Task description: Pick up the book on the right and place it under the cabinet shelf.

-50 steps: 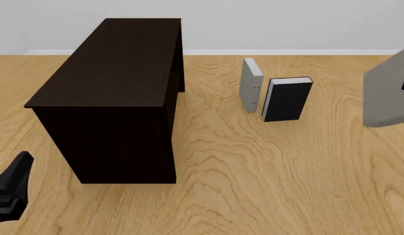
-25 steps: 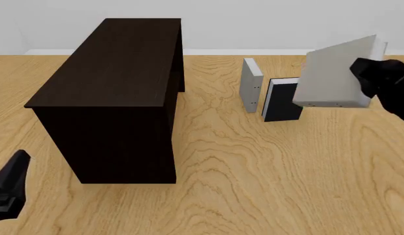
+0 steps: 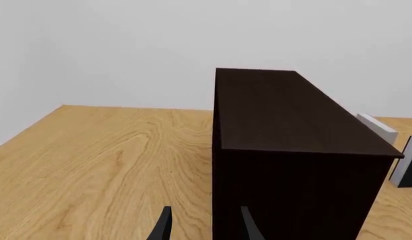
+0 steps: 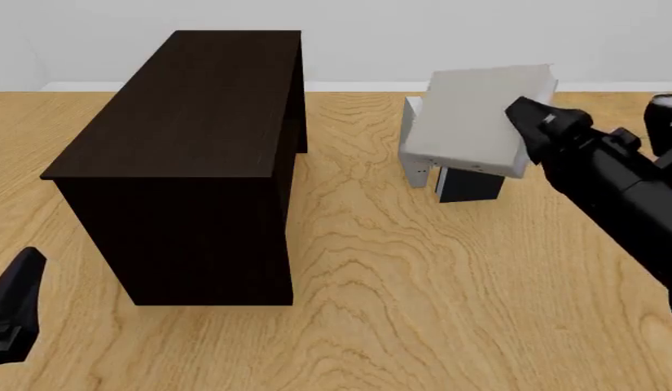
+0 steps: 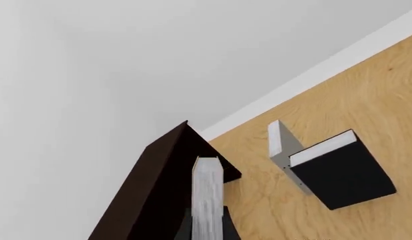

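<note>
Wood table (image 4: 445, 277): raised book (image 4: 477, 120) hides upright books (image 4: 472, 186) behind.

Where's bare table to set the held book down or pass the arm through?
Bare wood spans between the cabinet and the two standing books, the grey one and the black one, and all along the near edge. The crowded part is far right, where the right gripper carries the book above those books.
</note>
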